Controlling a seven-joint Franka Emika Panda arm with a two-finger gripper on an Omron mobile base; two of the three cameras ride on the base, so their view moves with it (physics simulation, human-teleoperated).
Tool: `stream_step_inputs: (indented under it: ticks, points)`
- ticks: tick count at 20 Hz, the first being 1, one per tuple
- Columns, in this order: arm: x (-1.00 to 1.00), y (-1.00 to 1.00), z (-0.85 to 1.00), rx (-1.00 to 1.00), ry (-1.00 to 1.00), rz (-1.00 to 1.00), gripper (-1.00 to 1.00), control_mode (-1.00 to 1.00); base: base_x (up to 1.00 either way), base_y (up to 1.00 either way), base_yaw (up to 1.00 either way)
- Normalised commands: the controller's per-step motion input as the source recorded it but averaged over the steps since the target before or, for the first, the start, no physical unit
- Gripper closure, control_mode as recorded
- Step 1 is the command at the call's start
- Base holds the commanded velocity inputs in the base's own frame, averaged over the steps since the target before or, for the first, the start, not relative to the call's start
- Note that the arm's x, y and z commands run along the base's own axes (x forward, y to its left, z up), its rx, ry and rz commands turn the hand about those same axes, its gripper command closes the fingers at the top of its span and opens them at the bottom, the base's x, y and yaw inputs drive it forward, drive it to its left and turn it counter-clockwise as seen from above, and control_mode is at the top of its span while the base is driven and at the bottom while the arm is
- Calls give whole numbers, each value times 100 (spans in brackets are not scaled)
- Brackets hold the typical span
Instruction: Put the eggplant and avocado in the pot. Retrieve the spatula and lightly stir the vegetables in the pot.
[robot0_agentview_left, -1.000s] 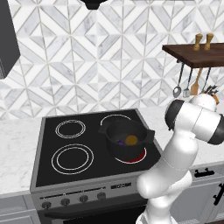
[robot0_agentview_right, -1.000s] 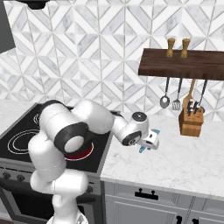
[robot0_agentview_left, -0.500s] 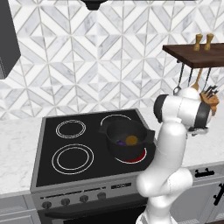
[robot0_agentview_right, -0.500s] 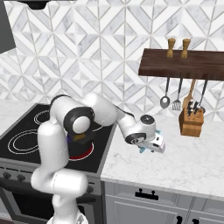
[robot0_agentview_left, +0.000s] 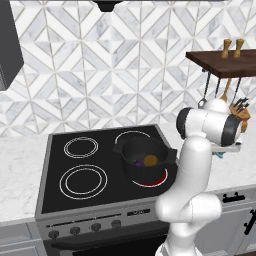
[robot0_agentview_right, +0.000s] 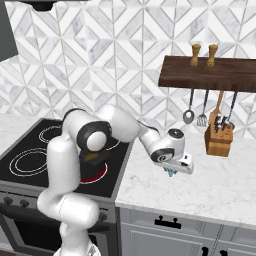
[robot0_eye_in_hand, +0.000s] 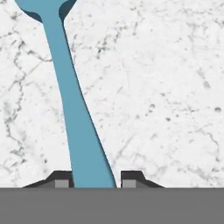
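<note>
— Spatula (robot0_eye_in_hand: 72, 100) handle sits right between the gripper (robot0_eye_in_hand: 97, 178) tips, see? The left tip touches it; a sliver of gap shows at the right one. I'd call that nearly closed on it, though I can't swear it's pinched tight.

— Where's it lying?

— Flat on the marble counter (robot0_eye_in_hand: 166, 87), handle running up and away from the hand, the blade end widening at the top edge. From the right side the gripper (robot0_agentview_right: 172, 171) hangs low over the counter (robot0_agentview_right: 215, 190), just right of the stove, a bit of teal poking out beneath it.

— And the vegetables?

— Already in. From the left you can look into the pot (robot0_agentview_left: 145, 159) on the front right burner: eggplant (robot0_agentview_left: 138, 162) and avocado (robot0_agentview_left: 150, 160) side by side at the bottom. The right view gives you that only in part, the arm stands in front of some of the pot.

— So it's the fetching step.

— I'd say so, the grab itself. Next it needs a firm hold, a lift straight off the marble, then a swing left over the pot rim with the blade pointing down.

— Anything the hand camera misses?

— The pot, and how far it must travel. It alone shows the handle between the tips, though.
</note>
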Motion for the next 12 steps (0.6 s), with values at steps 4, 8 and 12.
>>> stream_step_inputs:
  ticks: [4,8,12]
  points:
    - [-17,47,52,1,-1,8,100,-100,0,0,0]
    - [-41,51,100,5,-11,10,100,-100,0,0,0]
    - [-31,66,100,7,-3,9,100,-100,0,0,0]
